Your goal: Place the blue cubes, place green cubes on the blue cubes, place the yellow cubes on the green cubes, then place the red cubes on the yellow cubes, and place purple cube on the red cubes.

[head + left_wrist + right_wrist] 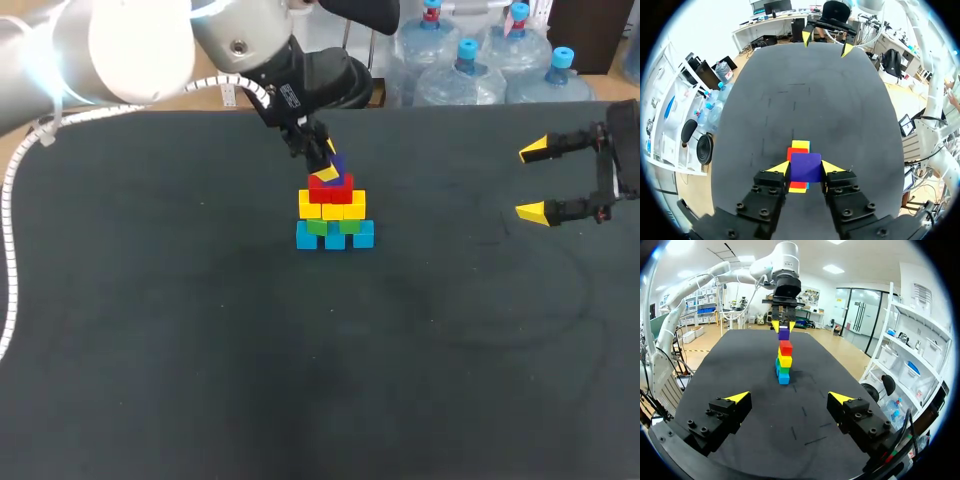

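Upper centre: stack (334, 222) standing complete through red cubes (331, 190). Above them: purple cube (805, 166), left claw (805, 169) gripping it; should be lowering straight, centring, releasing gently. Right edge: right claw (535, 180) hanging open, well apart.

The blue cubes (335, 237) form the bottom row of a small stepped stack on the dark counter (200, 330), three side by side; green cubes (317, 227) sit on them, yellow cubes (331, 208) above those, red cubes (330, 190) on top; the purple cube (805, 166), level, is clamped from two sides between the jaws of the left gripper (806, 168), directly over the red, possibly touching it.
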Tool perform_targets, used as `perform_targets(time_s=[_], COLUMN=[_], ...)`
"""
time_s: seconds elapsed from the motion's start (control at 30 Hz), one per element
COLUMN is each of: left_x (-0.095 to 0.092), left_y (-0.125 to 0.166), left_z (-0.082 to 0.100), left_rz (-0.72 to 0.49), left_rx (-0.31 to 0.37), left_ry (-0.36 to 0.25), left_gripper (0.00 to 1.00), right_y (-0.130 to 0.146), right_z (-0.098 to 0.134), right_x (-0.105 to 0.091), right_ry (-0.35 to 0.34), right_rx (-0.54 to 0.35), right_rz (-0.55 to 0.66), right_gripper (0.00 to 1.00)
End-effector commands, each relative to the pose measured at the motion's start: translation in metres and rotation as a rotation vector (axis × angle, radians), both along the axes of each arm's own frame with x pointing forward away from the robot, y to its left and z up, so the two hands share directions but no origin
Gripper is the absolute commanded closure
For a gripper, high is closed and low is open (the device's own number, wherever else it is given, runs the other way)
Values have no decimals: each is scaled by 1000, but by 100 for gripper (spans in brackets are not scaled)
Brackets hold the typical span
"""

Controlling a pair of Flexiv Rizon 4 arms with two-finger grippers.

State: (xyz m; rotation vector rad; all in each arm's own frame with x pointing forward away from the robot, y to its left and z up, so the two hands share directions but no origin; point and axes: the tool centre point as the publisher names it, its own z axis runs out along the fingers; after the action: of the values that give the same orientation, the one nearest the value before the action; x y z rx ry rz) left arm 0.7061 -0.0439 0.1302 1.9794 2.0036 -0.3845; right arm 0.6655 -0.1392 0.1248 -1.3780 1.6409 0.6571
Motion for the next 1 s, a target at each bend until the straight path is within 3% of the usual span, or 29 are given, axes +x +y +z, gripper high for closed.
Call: perform_targets(time_s=[0.03,1.0], left_x=[5,11], left_y=[-2,1], left_z=[0,-6], left_rz=[-8,-3], left_rx=[5,12], left_ry=[7,21], left_gripper=[100,100], right_y=[1,1], right_z=[-1,-1], right_x=[1,1], right_ry=[-1,-1], right_rx=[1,1], right_rz=[0,0], right_gripper=[0,0])
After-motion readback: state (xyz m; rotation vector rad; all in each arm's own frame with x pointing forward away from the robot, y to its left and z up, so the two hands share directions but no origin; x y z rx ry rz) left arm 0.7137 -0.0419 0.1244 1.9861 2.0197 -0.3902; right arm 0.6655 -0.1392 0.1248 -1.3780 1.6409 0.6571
